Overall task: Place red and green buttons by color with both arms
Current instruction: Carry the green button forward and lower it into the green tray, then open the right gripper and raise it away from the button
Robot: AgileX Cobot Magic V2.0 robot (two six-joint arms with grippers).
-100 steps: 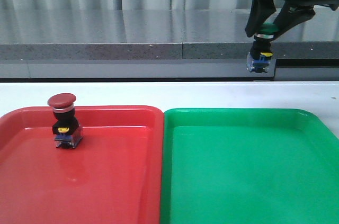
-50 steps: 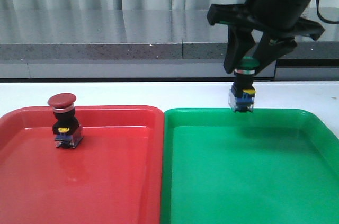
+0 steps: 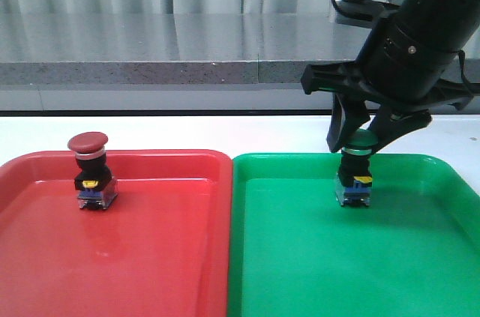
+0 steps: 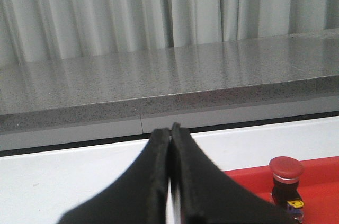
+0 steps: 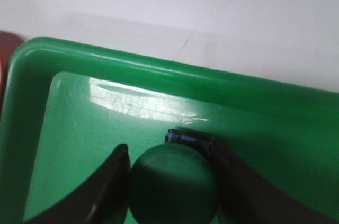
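Observation:
The red button (image 3: 91,169) stands upright in the red tray (image 3: 150,157), near its back left; the left wrist view also shows this red button (image 4: 286,170). The green button (image 3: 355,180) hangs upright, its base low at the floor of the green tray (image 3: 420,257) near the back rim. My right gripper (image 3: 359,142) is shut on its green cap. From the right wrist, the fingers flank the green button (image 5: 174,181) on both sides. My left gripper (image 4: 170,132) is shut with nothing in it, back from the red tray's edge, and does not show in the front view.
The two trays lie side by side on a white table (image 3: 225,133), red on the left and green on the right. Behind the table runs a grey stone ledge (image 3: 150,70) with curtains above it.
My right gripper has come down and toward the front camera with the green button, from high over the ledge to low inside the green tray. The red button has not moved.

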